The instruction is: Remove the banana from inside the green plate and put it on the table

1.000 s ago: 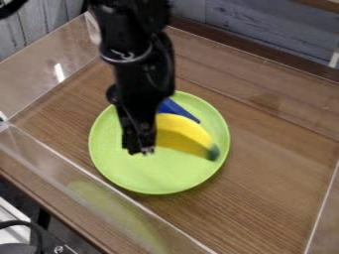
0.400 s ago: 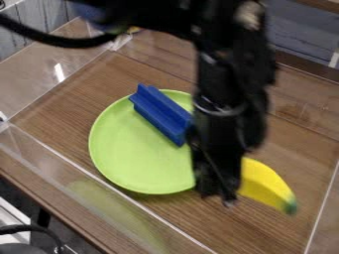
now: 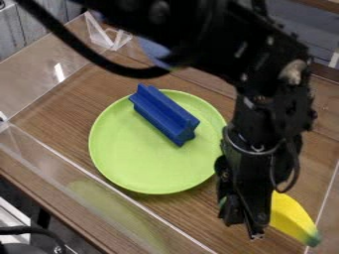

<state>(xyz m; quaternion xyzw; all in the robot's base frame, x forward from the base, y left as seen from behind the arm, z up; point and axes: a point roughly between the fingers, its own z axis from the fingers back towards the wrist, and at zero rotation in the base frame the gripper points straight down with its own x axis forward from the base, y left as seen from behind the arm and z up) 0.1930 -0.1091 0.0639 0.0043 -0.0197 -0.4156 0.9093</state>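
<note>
One banana (image 3: 292,217) at table (image 3: 79,104) front edge, off green plate (image 3: 133,149).

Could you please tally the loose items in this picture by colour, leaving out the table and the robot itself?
Green: 1, the green plate
Blue: 1, the blue block lying in the plate
Yellow: 1, the banana, outside the plate near the right front corner of the table, beside the hand
Total: 3
</note>
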